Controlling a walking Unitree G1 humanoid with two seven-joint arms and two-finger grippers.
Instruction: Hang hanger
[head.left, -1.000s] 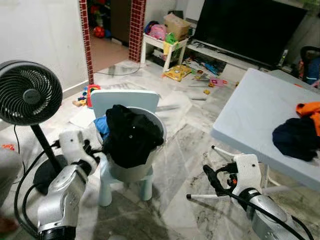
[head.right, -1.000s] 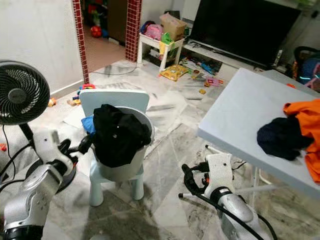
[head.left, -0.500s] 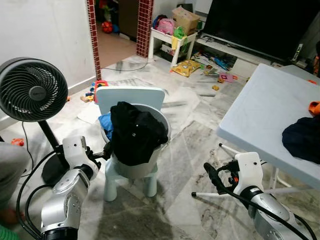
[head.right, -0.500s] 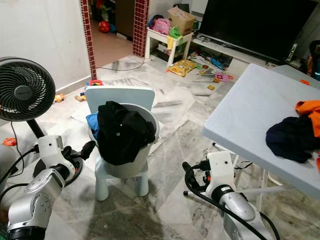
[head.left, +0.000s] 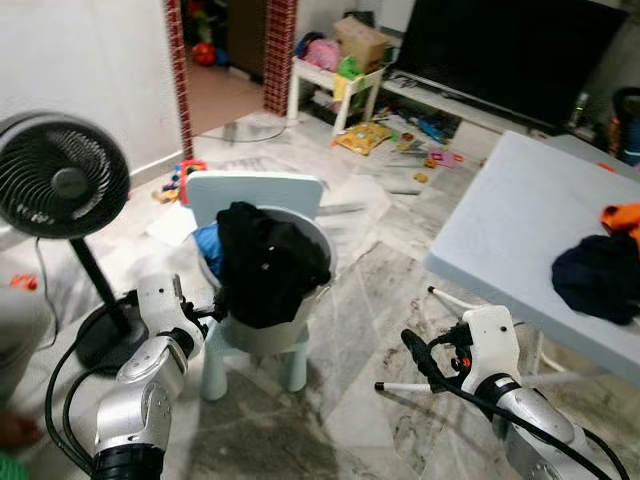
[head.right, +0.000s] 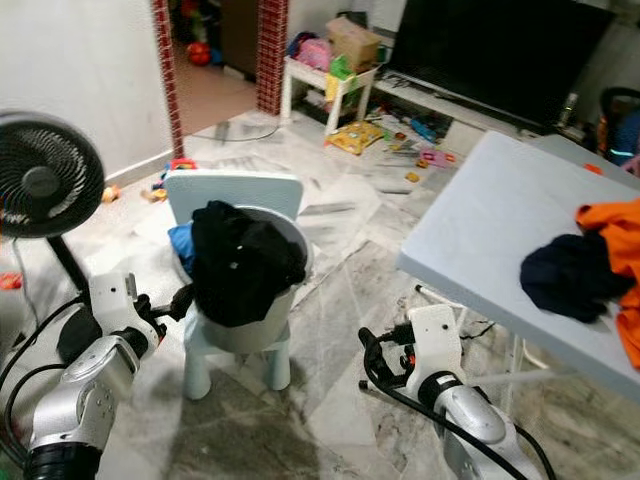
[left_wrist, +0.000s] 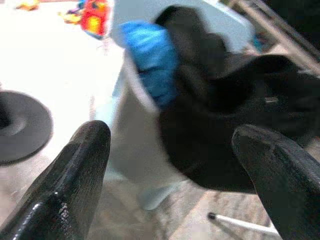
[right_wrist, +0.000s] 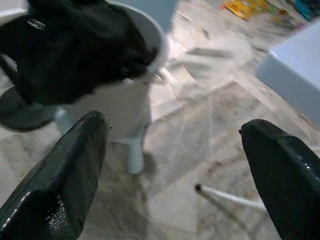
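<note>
A white basket (head.left: 262, 335) stands on a small pale-blue chair (head.left: 252, 192). A black garment (head.left: 265, 262) is heaped over its rim, with a blue cloth (head.left: 206, 245) beside it. My left gripper (head.left: 213, 310) is open, low at the basket's left side, close to the black garment (left_wrist: 235, 125); both fingers (left_wrist: 75, 170) are spread wide. My right gripper (head.left: 418, 358) is open over the floor to the right of the chair, its fingers (right_wrist: 65, 165) pointing toward the basket (right_wrist: 120, 100). A thin white rod (head.left: 405, 385) with a black tip lies by it.
A black standing fan (head.left: 55, 185) is at the left, its base (head.left: 100, 340) near my left arm. A grey table (head.left: 510, 225) at the right carries a dark garment (head.left: 595, 275) and an orange one (head.right: 615, 225). Toys (head.left: 365, 135) and a TV (head.left: 500, 45) lie beyond.
The whole picture has swayed as the camera moved. My left gripper has come in lower and closer to the basket's left side. The right arm holds the same pose.
</note>
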